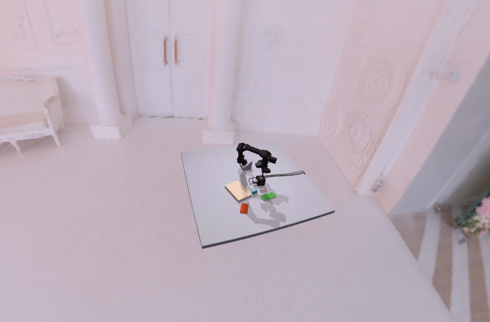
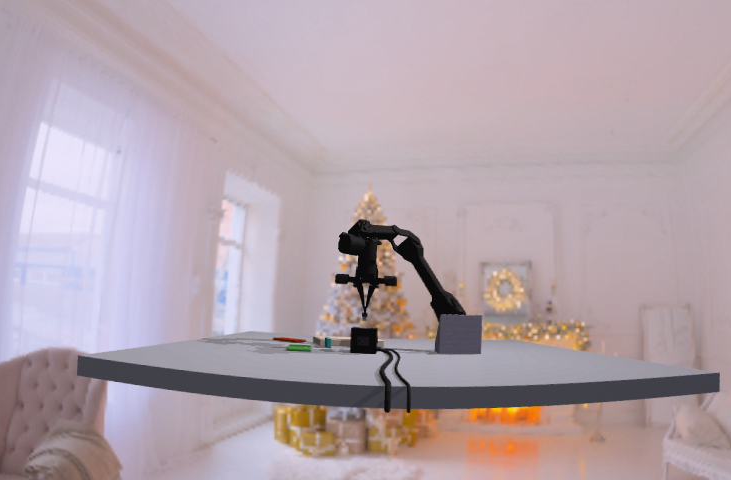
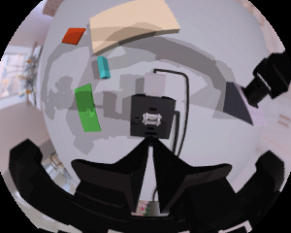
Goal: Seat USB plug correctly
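Note:
The black power cube (image 1: 260, 181) (image 2: 363, 340) (image 3: 139, 130) stands on the table. A silver socket (image 3: 151, 118) shows in the middle of its top in the wrist view, with dark slots around it. My gripper (image 1: 263, 174) (image 2: 365, 311) (image 3: 150, 141) points straight down over the cube and is shut on the USB plug. The plug (image 2: 364, 316) is tiny, a dark piece at the fingertips in the exterior view, just above the cube. The fingers mostly hide it in the wrist view. Which way round it faces, and whether its tip touches the socket, I cannot tell.
A white block (image 3: 155, 84) with a black cable (image 3: 187, 97) sits beside the cube; cables run to the table edge. A beige slab (image 1: 237, 190) (image 3: 131, 24), teal block (image 1: 255, 192) (image 3: 103, 68), green piece (image 1: 268, 196) (image 3: 87, 109) and red piece (image 1: 244, 208) (image 3: 74, 36) lie nearby.

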You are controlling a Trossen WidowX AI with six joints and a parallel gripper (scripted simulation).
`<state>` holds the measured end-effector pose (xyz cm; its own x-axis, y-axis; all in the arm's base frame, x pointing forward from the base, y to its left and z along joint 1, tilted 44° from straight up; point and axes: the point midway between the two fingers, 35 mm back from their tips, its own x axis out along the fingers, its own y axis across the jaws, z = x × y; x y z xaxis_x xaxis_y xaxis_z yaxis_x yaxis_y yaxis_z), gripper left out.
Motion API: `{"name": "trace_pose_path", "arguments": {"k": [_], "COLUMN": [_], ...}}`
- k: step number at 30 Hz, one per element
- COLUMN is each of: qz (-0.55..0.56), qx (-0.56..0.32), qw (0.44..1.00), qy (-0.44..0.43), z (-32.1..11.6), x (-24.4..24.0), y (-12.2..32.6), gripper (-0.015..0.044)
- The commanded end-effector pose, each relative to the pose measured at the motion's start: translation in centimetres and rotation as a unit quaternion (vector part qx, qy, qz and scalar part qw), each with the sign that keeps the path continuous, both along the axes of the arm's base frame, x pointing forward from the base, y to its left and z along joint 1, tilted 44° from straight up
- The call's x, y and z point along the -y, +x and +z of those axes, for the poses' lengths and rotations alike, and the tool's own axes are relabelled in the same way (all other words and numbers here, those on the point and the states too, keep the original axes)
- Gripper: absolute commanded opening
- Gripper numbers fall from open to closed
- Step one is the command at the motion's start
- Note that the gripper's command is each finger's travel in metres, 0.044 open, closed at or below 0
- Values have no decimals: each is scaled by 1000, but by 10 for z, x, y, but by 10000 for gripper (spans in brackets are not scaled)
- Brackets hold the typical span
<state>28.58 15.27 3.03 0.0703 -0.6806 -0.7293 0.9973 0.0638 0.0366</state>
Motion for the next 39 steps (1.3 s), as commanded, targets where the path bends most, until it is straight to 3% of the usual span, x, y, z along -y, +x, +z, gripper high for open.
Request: {"name": "trace_pose_path", "arguments": {"k": [1, 39], "qz": [-1, -7], "qx": [1, 6], "qw": [1000, 1000], "qy": [-2, -12], "z": [0, -2], "x": [1, 6], "y": [0, 0], "gripper": [0, 0]}}
